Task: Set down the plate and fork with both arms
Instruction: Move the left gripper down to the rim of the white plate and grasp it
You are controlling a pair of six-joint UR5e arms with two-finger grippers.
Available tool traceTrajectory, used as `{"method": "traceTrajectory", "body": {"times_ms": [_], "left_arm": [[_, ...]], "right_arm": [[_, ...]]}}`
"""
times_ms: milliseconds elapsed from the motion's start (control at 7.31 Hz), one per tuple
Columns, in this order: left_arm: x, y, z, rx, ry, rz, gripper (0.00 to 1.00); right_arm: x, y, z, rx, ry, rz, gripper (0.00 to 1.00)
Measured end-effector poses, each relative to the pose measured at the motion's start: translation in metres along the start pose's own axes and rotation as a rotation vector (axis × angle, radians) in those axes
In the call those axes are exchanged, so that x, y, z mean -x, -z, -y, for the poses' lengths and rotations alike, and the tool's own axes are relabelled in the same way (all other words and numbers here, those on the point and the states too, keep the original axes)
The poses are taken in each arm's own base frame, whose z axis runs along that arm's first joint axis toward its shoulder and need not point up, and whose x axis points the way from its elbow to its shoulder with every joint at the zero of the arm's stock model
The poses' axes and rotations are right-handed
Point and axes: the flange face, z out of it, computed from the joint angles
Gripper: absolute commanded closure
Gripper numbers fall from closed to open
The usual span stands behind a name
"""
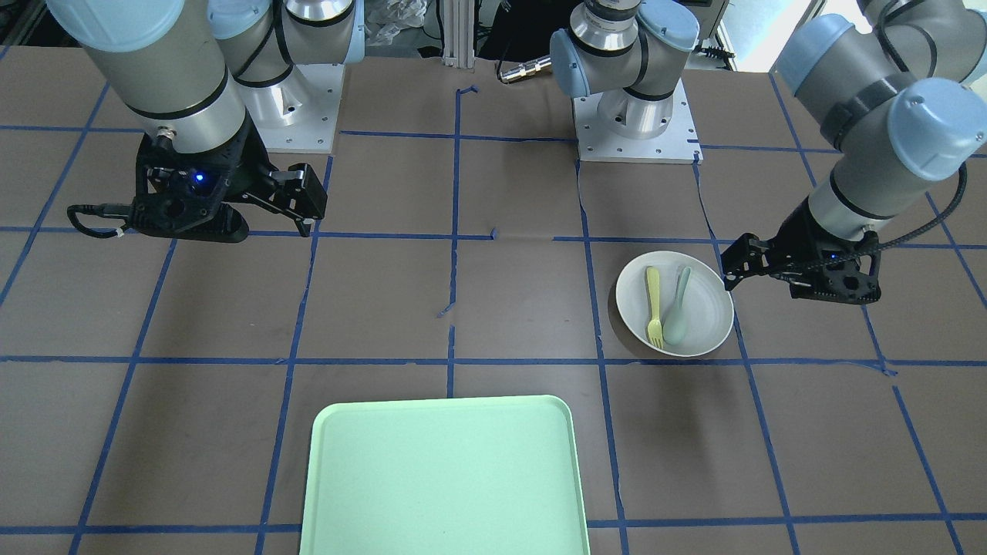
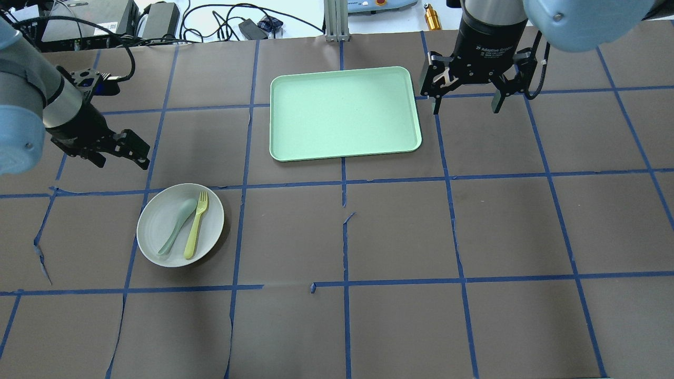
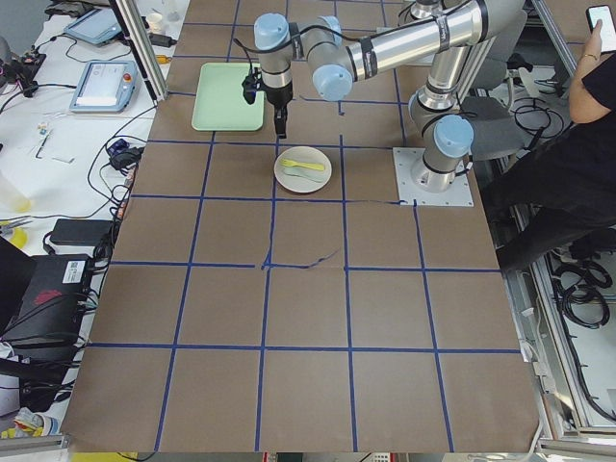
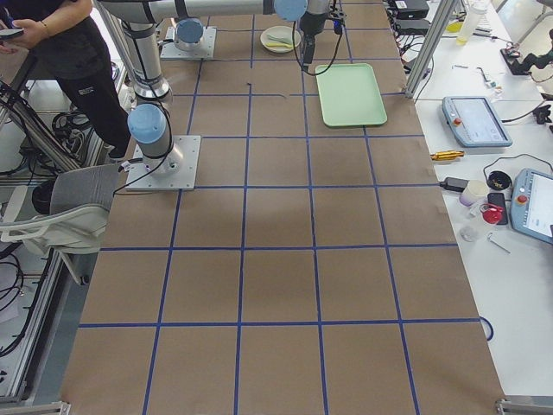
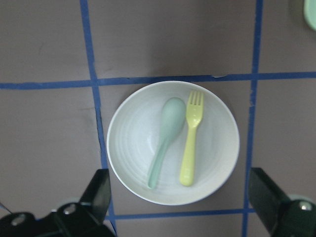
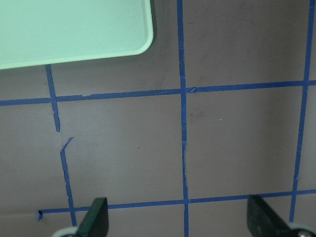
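Silver-grey arms [image 1: 177, 85] have blue joint caps [image 1: 937, 127], black hands [image 2: 465, 108].

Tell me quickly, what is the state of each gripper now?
Left gripper: open, holding nothing.
Right gripper: open, holding nothing.

1. We count one plate [image 2: 154, 234], round and off-white.
2. We log one fork [image 2: 196, 225], pale yellow.
3. One spoon [image 2: 178, 223], grey-green.
4. One tray [image 2: 345, 111], mint green.
5. Two arms on our tally: left arm [image 2: 31, 100], right arm [image 2: 568, 16].
6. Two grippers: left gripper [image 2: 122, 160], right gripper [image 2: 466, 108].
7. We note one person [image 3: 568, 144] in the side views.
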Motion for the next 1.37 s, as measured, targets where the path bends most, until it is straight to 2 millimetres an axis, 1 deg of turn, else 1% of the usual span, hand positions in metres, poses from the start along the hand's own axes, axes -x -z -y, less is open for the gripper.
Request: {"method": "traceTrajectory", "body": {"times_ms": [274, 410, 547, 684, 821, 957, 1094, 1231, 1368], "left_arm": [[0.046, -0.054, -0.006, 0.001, -0.120, -0.046, 0.08], [0.061, -0.079, -0.007, 0.019, -0.159, -0.082, 0.11], [0.066, -0.100, -0.006, 0.036, -0.179, -0.120, 0.12], [0.068, -0.117, -0.006, 0.052, -0.199, -0.152, 0.13], [0.066, -0.131, -0.009, 0.070, -0.222, -0.176, 0.21], [0.063, -0.141, -0.013, 0.087, -0.241, -0.194, 0.36], [0.059, -0.148, -0.018, 0.101, -0.261, -0.208, 0.56], [0.057, -0.153, -0.022, 0.109, -0.280, -0.217, 0.94], [0.056, -0.155, -0.023, 0.116, -0.298, -0.217, 1.00]], "right_arm": [[0.000, -0.005, 0.003, 0.010, 0.000, -0.002, 0.00], [0.001, -0.008, 0.005, 0.015, -0.002, -0.003, 0.00], [0.001, -0.011, 0.005, 0.019, -0.003, -0.004, 0.00], [0.001, -0.012, 0.006, 0.021, -0.005, -0.004, 0.00], [0.001, -0.013, 0.005, 0.022, -0.008, -0.004, 0.00], [0.002, -0.013, 0.005, 0.023, -0.010, -0.003, 0.00], [0.002, -0.013, 0.005, 0.025, -0.012, -0.003, 0.00], [0.002, -0.014, 0.005, 0.026, -0.012, -0.003, 0.00], [0.002, -0.014, 0.005, 0.026, -0.011, -0.003, 0.00]]}}
